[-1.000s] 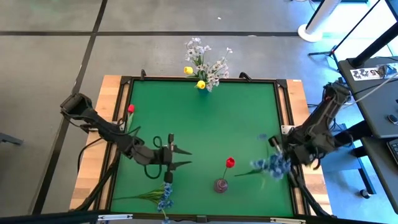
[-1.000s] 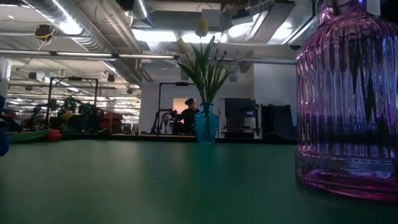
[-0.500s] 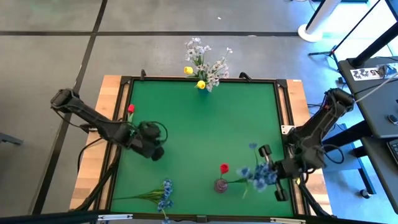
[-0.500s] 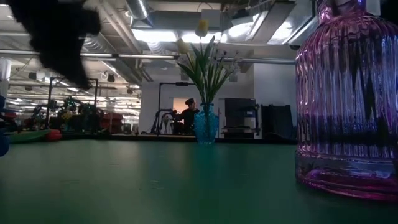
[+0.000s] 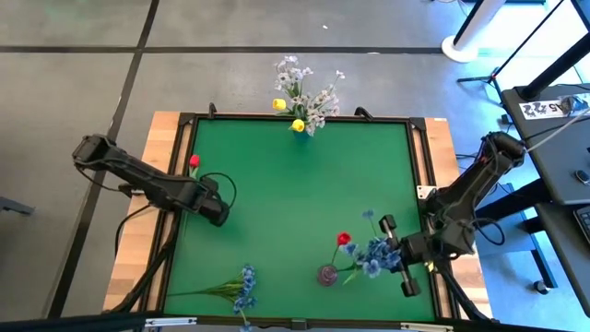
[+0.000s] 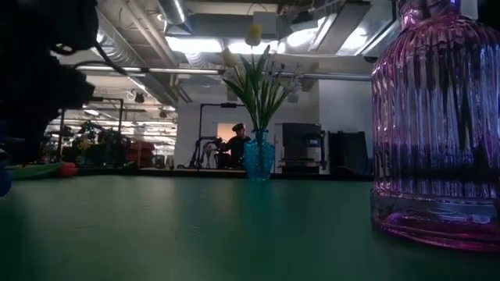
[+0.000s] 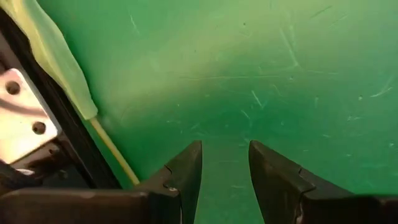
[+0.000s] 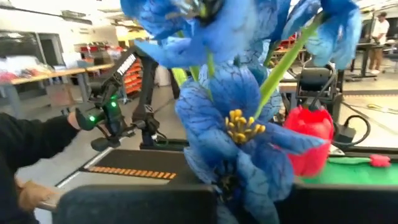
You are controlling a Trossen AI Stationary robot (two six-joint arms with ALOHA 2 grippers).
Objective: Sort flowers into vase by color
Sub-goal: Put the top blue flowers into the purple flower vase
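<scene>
blue flower (image 5: pixel 373 255) held crosswise, stem toward purple vase (image 5: pixel 327 274)

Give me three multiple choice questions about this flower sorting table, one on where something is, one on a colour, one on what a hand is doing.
1. Where is the blue vase? A far edge of the table B near edge C left edge
2. What colour is the flower standing in the purple vase? A yellow B red C white
3. What is the right hand doing? A open and empty B shut on the blue flower C shut on a yellow bud

Answers: 1 A, it stands at the mat's far edge. 2 B, a red bud rises from it. 3 B, the blue flower sits at its fingers.
</scene>
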